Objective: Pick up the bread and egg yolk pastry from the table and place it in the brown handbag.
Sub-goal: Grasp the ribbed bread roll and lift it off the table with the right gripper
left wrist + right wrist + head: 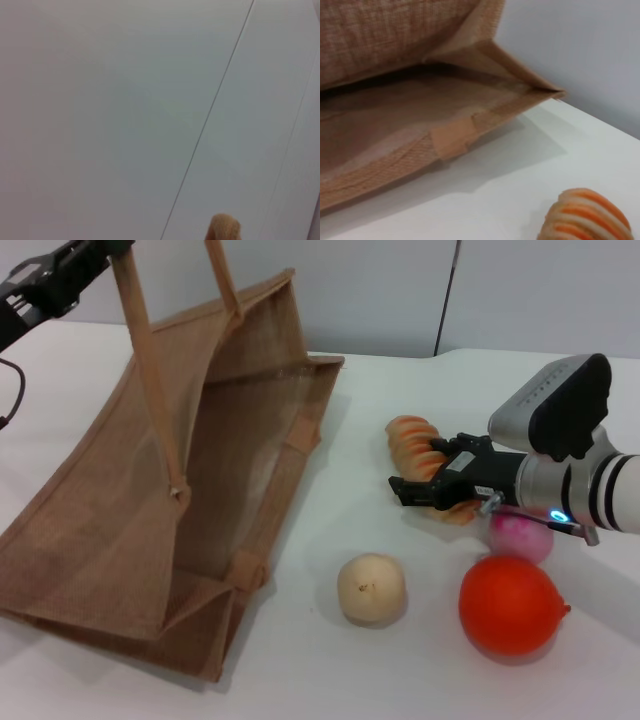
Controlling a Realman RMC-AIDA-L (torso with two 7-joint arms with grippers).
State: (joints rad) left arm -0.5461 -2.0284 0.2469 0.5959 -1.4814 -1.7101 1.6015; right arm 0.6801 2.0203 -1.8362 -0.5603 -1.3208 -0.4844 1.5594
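Observation:
The brown handbag (200, 470) lies on its side on the white table with its mouth facing right. My left gripper (100, 252) at the top left holds one long handle (148, 360) up taut; a handle tip (224, 227) shows in the left wrist view. The striped bread (410, 436) lies on the table right of the bag. My right gripper (425, 470) is low over its middle, with its fingers open on either side of the loaf. The bread's end (590, 215) and the bag's mouth (420, 115) show in the right wrist view. The egg yolk pastry (371, 588) sits in front of the bread, apart from both grippers.
A pink ball (520, 537) lies just under my right wrist, and a larger orange fruit (510, 605) lies in front of it, right of the pastry. Bare table (330, 500) separates the bread from the bag's mouth. A wall stands behind the table.

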